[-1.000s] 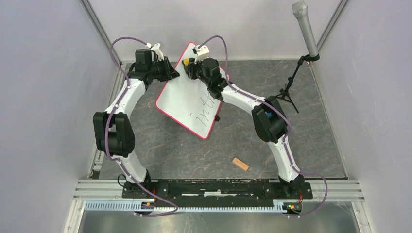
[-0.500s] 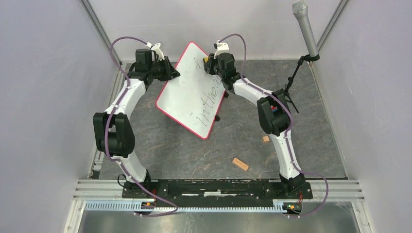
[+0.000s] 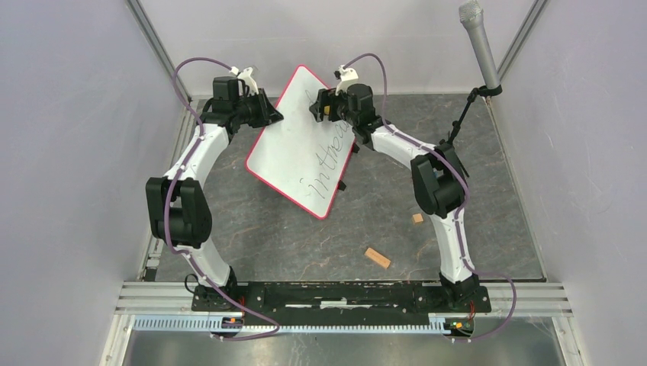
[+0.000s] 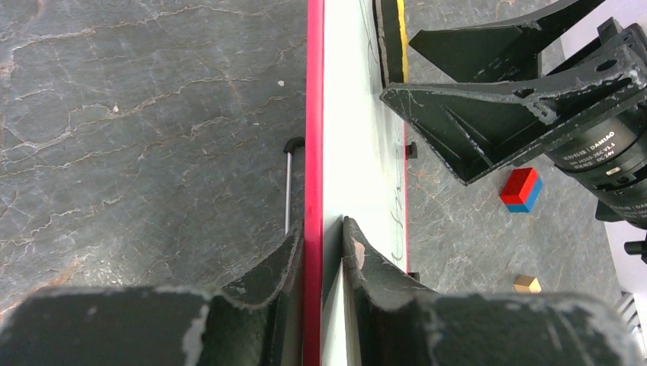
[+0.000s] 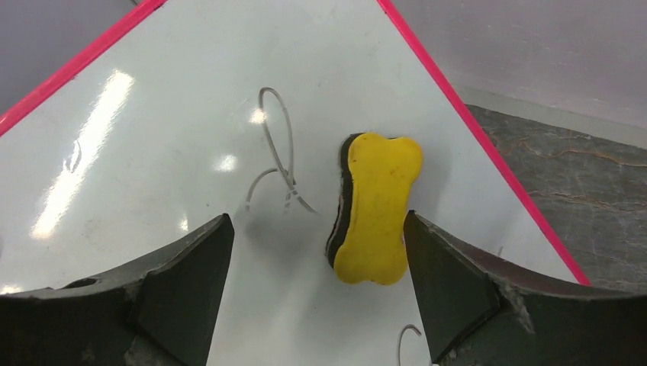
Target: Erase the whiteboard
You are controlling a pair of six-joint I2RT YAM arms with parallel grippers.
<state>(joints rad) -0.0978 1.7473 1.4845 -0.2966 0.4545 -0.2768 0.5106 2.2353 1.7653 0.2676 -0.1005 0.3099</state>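
Two robot arms work over a grey, marbled tabletop (image 3: pixel 267 229), with the whiteboard (image 3: pixel 297 145) between them at the far middle of the scene. The board sits at a slant, its long sides running from far right to near left. Its far corner shows against the rear wall and its near corner points toward the arm bases.

The left end effector (image 3: pixel 271 114) is clamped on the board's left edge. In the left wrist view its two fingers (image 4: pixel 358 252) pinch the thin red rim from either side, nearly closed, with the board seen edge-on between them.

The right end effector (image 5: pixel 317 225) hovers over the far part of the board with its jaws spread wide and nothing in its grasp. Between its fingers a yellow, bone-shaped eraser (image 5: pixel 375 206) rests on the white surface, its dark felt side against the board. It sits just beside the right-hand finger, and whether the two touch cannot be told.

Black handwriting (image 3: pixel 324 164) runs along the board's right half, and a thin grey stroke (image 5: pixel 278 149) shows left of the eraser. Small black clips (image 3: pixel 341 185) stick out from the board's right edge.

On the tabletop to the near right lie a tan block (image 3: pixel 377 258) and a smaller tan cube (image 3: pixel 417 219), well apart from the board. The left wrist camera also picks up a red and blue block (image 4: pixel 521 190). A grey microphone (image 3: pixel 479 42) on a black stand rises at the far right.
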